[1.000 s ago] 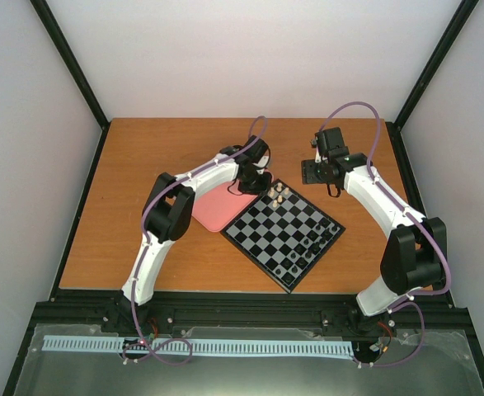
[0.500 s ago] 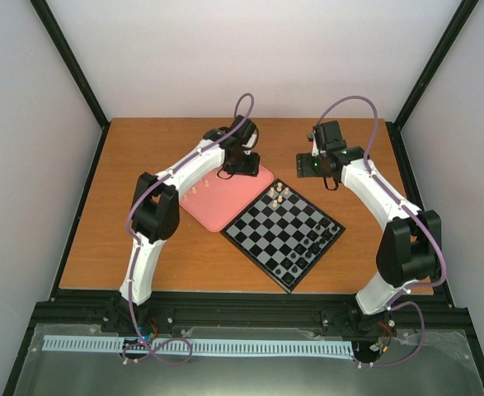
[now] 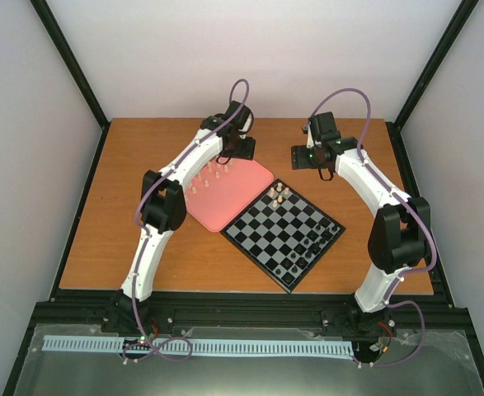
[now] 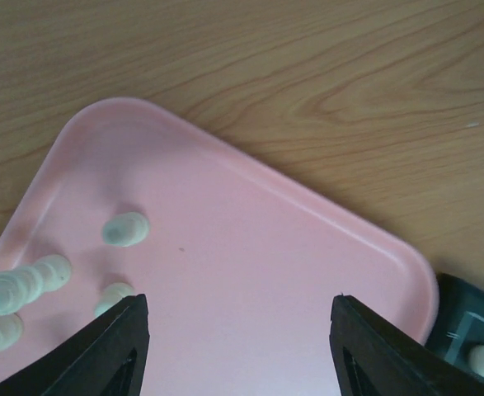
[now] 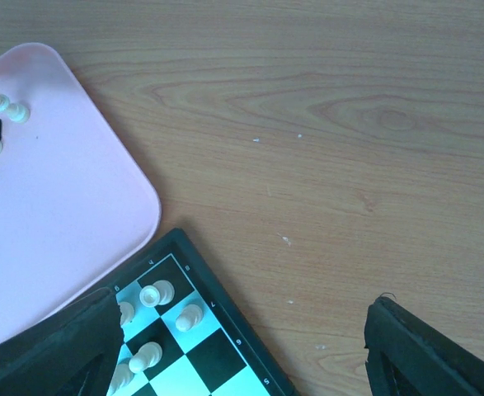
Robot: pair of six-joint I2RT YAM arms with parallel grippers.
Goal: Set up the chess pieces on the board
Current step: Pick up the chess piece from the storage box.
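Note:
The board lies as a diamond in mid-table. A few cream chess pieces stand at its far corner, and the right wrist view shows them on the corner squares. More cream pieces stand on the pink tray to the left. My left gripper hovers open over the tray's far edge with bare pink tray between its fingers. Cream pieces lie off to its left. My right gripper hangs open beyond the board's far corner, holding nothing.
Small black pieces stand on the board's near right side. Bare wooden table stretches behind the board and tray. Black frame posts and white walls enclose the table on three sides.
My left gripper has moved from the board's far corner back to the tray's far edge, and its jaws have opened. My right gripper has drifted a little to the left.

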